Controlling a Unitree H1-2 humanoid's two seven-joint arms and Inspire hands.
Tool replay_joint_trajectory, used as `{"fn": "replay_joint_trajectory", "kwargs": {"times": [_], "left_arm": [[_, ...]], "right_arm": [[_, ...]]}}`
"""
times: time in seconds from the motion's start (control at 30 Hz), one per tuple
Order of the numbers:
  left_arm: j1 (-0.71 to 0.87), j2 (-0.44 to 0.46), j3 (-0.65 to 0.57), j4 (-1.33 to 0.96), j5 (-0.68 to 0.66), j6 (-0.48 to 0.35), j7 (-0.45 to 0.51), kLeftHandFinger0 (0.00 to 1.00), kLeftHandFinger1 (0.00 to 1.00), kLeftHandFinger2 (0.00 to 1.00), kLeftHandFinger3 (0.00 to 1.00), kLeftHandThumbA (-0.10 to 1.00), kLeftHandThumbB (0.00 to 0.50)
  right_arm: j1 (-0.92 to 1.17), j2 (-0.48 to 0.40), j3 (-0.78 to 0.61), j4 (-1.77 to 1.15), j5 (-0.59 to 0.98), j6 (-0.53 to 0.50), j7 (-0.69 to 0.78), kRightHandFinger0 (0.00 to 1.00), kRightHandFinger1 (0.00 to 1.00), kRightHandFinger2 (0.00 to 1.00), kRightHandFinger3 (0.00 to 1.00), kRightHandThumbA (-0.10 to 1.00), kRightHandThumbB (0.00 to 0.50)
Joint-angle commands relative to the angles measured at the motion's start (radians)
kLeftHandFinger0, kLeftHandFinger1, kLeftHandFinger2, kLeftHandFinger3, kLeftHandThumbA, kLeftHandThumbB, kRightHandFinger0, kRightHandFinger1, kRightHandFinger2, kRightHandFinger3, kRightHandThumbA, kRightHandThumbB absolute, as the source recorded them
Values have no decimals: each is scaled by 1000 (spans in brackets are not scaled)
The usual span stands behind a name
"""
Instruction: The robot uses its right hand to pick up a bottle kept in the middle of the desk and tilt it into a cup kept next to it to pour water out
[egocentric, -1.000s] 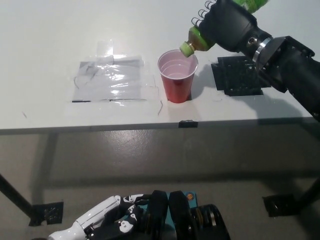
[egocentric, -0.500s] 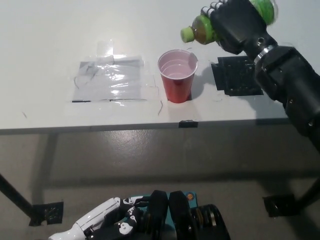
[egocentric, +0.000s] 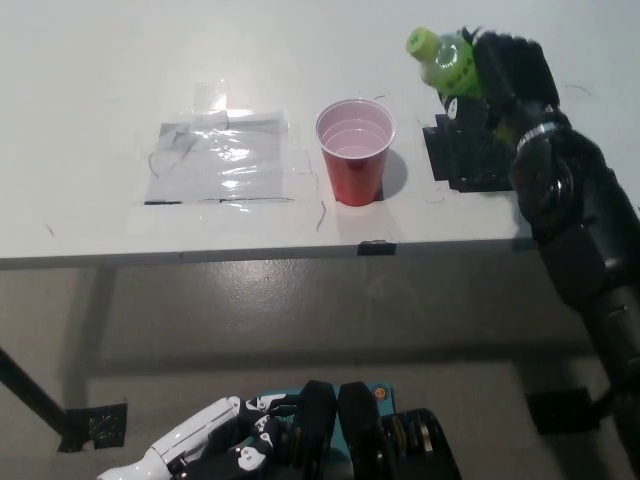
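A red cup (egocentric: 355, 152) stands upright on the white desk (egocentric: 300, 60), its mouth facing up. To its right my black right hand (egocentric: 505, 85) is shut on a green bottle (egocentric: 447, 62), which leans well over, its green cap up and to the left. The bottle is held over a black patch (egocentric: 472, 152) on the desk, apart from the cup. My white left hand (egocentric: 195, 445) rests low at the bottom left, below the desk's front edge, fingers loosely curled and holding nothing.
A sheet of clear plastic taped to the desk (egocentric: 220, 160) lies left of the cup. The desk's front edge (egocentric: 300, 250) runs across the middle, with grey floor below. Dark desk feet (egocentric: 95, 425) show on the floor.
My right hand has swung the bottle back from tilting over the cup's rim to a lesser tilt, moving right and away from the cup. The left hand has not moved.
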Motion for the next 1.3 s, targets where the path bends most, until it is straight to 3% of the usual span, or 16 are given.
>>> {"fn": "replay_joint_trajectory", "kwargs": {"times": [0.0, 0.13, 0.4, 0.57, 0.7, 0.8, 0.97, 1.0, 1.07, 1.1, 1.17, 1.2, 1.27], "left_arm": [[0, 21, 5, -30, -24, -15, -21, 1000, 1000, 1000, 1000, 430, 500], [0, 21, 4, -26, -24, -16, -22, 1000, 1000, 1000, 1000, 439, 500], [1, 20, 1, -23, -19, -19, -21, 1000, 1000, 1000, 1000, 451, 500], [2, 24, -2, -24, -16, -18, -24, 1000, 1000, 1000, 1000, 457, 500], [2, 23, -1, -26, -23, -13, -26, 1000, 1000, 1000, 1000, 433, 500], [1, 22, 1, -26, -21, -5, -22, 1000, 1000, 1000, 1000, 433, 500], [-3, 26, -2, -20, -18, -11, -27, 1000, 1000, 1000, 1000, 449, 500], [-2, 27, -1, -21, -21, -16, -28, 1000, 1000, 1000, 1000, 443, 500], [-2, 25, 1, -23, -20, -16, -26, 1000, 1000, 1000, 1000, 444, 500], [-2, 27, 0, -26, -17, -14, -26, 1000, 1000, 1000, 1000, 444, 500], [-2, 28, 1, -25, -18, -15, -28, 1000, 1000, 1000, 1000, 446, 500], [-7, 30, 2, -26, -18, -13, -30, 1000, 1000, 1000, 1000, 446, 500], [-8, 28, 2, -29, -16, -4, -27, 1000, 1000, 1000, 1000, 441, 500]], "right_arm": [[-74, 25, -233, -92, 453, -77, 63, 0, 2, 123, 438, -100, 0], [-53, 37, -272, -86, 505, -150, 51, 0, 11, 166, 432, -100, 0], [-28, 67, -321, -57, 525, -346, -74, 0, 0, 26, 424, -100, 5], [-30, 83, -349, -38, 522, -432, -154, 0, 0, 0, 366, -100, 0], [-21, 81, -361, -34, 518, -452, -181, 0, 0, 0, 409, -100, 0], [-23, 79, -362, -6, 511, -463, -207, 0, 0, 4, 515, -100, 7], [-9, 71, -343, 0, 482, -432, -224, 0, 0, 190, 757, -100, 72], [0, 70, -332, -11, 478, -389, -208, 4, 66, 352, 869, -100, 125], [-5, 68, -324, -7, 483, -391, -213, 0, 50, 365, 881, -100, 127], [2, 63, -311, -11, 473, -368, -205, 16, 101, 465, 932, -100, 147], [9, 58, -298, -7, 472, -346, -198, 66, 179, 575, 1000, -100, 167], [8, 56, -296, -8, 477, -342, -198, 67, 181, 578, 1000, -100, 168], [17, 42, -264, -14, 436, -262, -196, 204, 384, 839, 1000, -31, 173]]}}
